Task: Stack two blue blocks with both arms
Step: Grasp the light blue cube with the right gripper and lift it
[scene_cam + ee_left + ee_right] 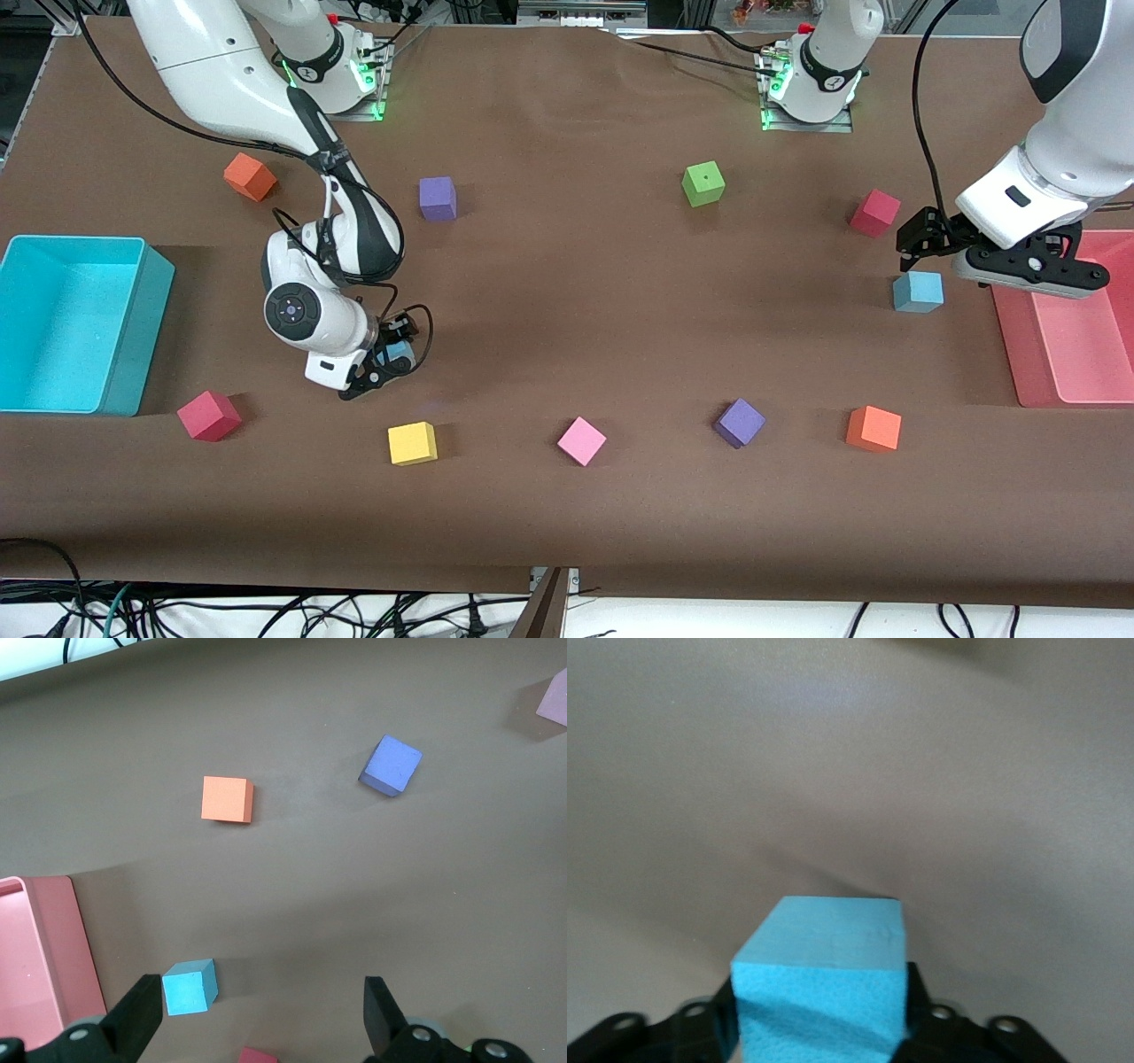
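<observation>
One blue block [398, 354] is clamped in my right gripper [387, 361], low over the table toward the right arm's end; in the right wrist view the block [824, 979] fills the space between the black fingers [920, 1005]. The second blue block [918, 291] lies on the table beside the pink bin. My left gripper [921, 246] hangs open above it. In the left wrist view [261, 1019] this block [189, 987] sits close to one finger [142, 1012], off centre between the jaws.
A cyan bin [71, 323] stands at the right arm's end and a pink bin [1072, 346] at the left arm's end. Other cubes are scattered about: red [209, 415], yellow [412, 443], pink [581, 440], purple [739, 422], orange [873, 429], red [875, 213], green [703, 183].
</observation>
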Controlling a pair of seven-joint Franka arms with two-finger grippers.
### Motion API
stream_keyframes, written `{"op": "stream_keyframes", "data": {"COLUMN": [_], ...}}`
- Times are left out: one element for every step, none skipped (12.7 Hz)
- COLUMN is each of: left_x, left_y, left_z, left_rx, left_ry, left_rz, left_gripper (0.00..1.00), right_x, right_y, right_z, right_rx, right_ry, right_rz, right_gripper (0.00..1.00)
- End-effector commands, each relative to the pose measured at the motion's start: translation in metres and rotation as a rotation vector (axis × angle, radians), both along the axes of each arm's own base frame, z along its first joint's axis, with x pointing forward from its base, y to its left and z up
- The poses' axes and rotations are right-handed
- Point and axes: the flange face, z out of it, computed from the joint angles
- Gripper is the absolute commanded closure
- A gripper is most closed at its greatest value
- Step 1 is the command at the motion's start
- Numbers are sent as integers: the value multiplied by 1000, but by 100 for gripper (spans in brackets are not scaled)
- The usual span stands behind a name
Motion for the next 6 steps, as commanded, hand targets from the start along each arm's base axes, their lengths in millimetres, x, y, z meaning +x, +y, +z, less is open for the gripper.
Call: {"op": "stream_keyframes", "data": {"left_x": [-1,-1,-1,-1,-1,-1], "left_y": [-2,-2,-2,-2,-2,-2], "left_z": [3,3,3,3,3,4], "left_rx": [23,23,23,23,23,22], "left_ry": [-13,-13,-13,-13,-13,-16], "left_rz": [-5,-5,-5,-5,-5,-5], "left_gripper": [0,0,0,0,0,0], "right_x": [-2,1,2,1,2,1], "right_y": [0,1,15,41,66,90], "right_z": [-1,5,15,26,34,39], "right_rx": [12,11,16,31,41,43], "right_ry": [7,-1,-14,-24,-38,-51], "right_rz": [-15,-42,-75,-111,-167,-219], "right_gripper": [70,70,69,68,68,68]}}
